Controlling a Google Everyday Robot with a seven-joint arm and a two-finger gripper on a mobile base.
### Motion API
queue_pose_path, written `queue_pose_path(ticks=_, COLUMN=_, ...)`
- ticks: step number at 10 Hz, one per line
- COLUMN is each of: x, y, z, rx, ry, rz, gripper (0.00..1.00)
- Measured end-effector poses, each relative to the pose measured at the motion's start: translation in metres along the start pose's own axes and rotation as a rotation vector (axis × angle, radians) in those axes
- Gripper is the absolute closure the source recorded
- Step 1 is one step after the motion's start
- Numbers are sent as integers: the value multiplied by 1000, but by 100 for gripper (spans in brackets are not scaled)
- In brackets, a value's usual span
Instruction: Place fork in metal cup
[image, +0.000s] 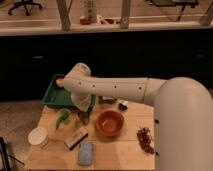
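One gripper (84, 117) hangs low over the wooden surface (125, 150), at the near edge of the green tray (50, 95). Whether its jaws are spread, pressed together or pinching the fork I cannot tell, and I cannot pick the fork out anywhere. Just left of the jaws lies something green and leafy (62, 118); just right of them sits the orange-brown bowl (110, 123). Nearer me than the jaws are a dark bar-shaped packet (76, 137) and a blue oblong thing (86, 153). The metal cup (122, 105), as best I make it out, stands right of the jaws and a little farther back, beyond the bowl and close under the white arm (120, 89). My worry is that the cup looks small and light. A fork coming in tilted could catch its rim and tip it, or drop into the wide bowl beside it. The arm sweeping across could knock it too.
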Motion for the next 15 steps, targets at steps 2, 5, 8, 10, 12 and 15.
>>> queue_pose_path(ticks=2, x=0, y=1, z=0, rx=-2, ry=-3, rz=0, gripper=21)
queue_pose_path(ticks=5, x=2, y=1, z=0, rx=-2, ry=-6, rz=-2, gripper=21)
queue_pose_path(ticks=8, x=2, y=1, z=0, rx=-3, ry=-8, rz=-6, gripper=21)
queue_pose_path(ticks=10, x=2, y=2, z=-1, rx=-3, ry=-10, rz=-7, gripper=21)
queue_pose_path(ticks=12, x=2, y=4, z=-1, rx=-3, ry=-11, rz=-7, gripper=21)
queue_pose_path(ticks=15, x=2, y=6, z=0, rx=5, ry=-15, rz=-5, gripper=21)
